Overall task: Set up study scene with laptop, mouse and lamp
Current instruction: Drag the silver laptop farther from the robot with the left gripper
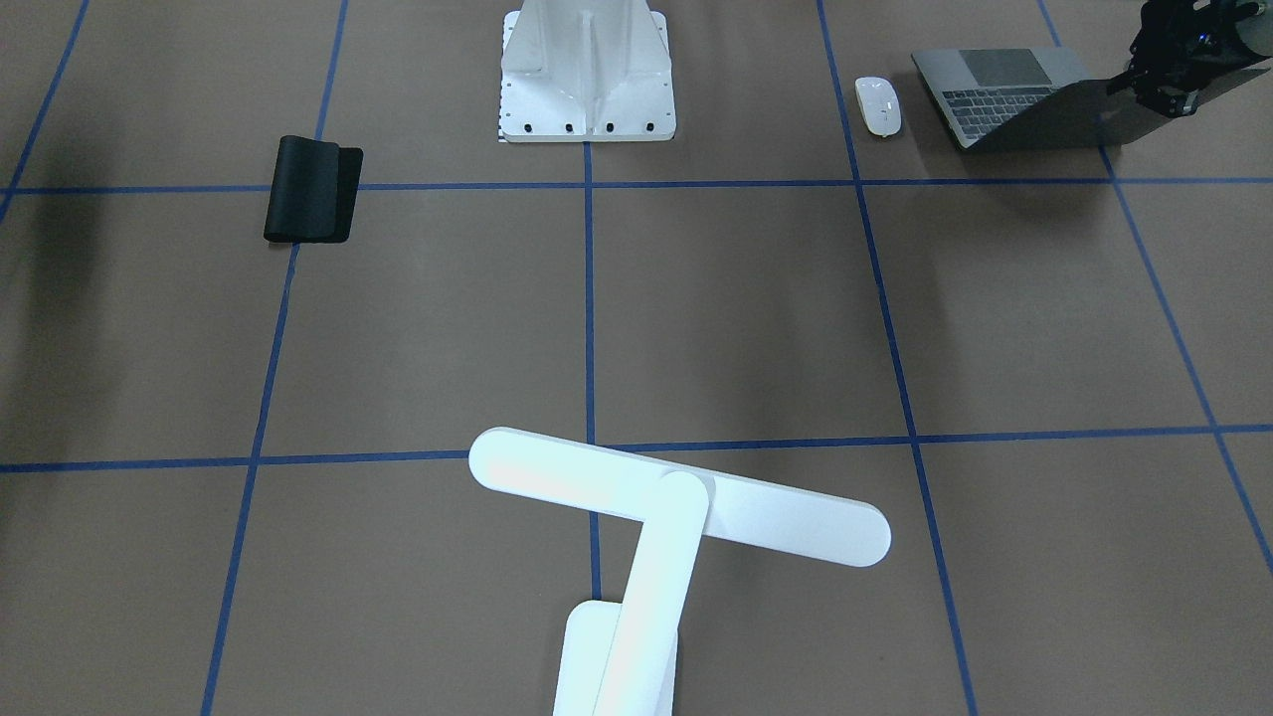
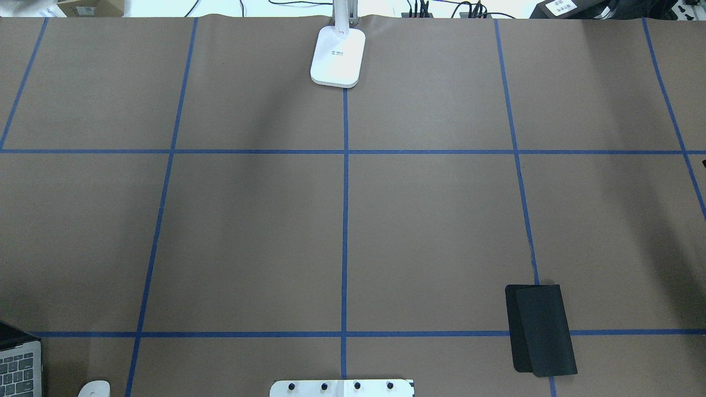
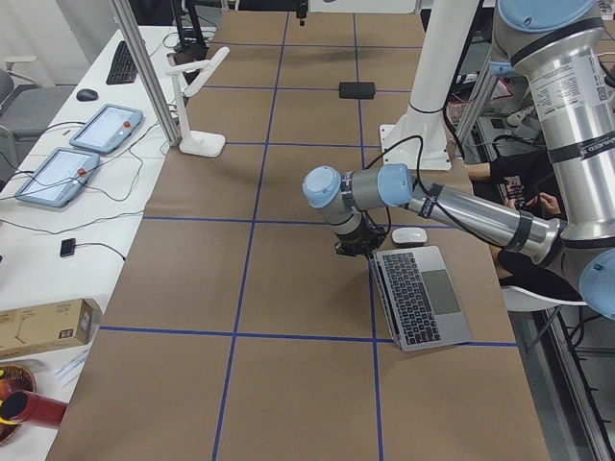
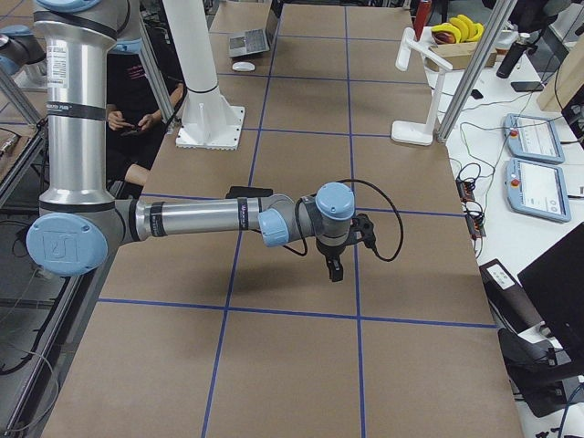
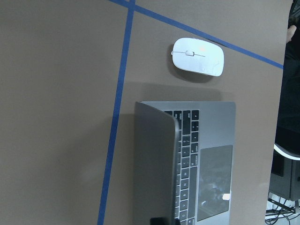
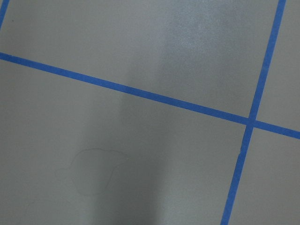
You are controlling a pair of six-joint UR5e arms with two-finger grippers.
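Robotics laboratory: brown counter (image 2: 248,231) gridded with blue tape (image 2: 345,220), robot arm (image 4: 201,219), teach pendants (image 3: 108,128) on a cabled side bench (image 3: 24,269).

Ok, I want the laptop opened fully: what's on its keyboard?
On the laptop, nothing rests on the visible keys or trackpad. In the wrist view its half-raised lid covers the keys nearest the hinge, hiding that strip.

In the overhead view we see only a corner of the laptop (image 2: 19,361) at the left edge and a sliver of the mouse (image 2: 94,389) at the bottom edge, while the lamp (image 2: 337,55) loses its head past the top. The left gripper (image 1: 1159,91), dark and clipped by the front-facing view's corner, hides how its jaws stand. The right gripper (image 4: 334,270) shows only in the right side view, too small to judge.
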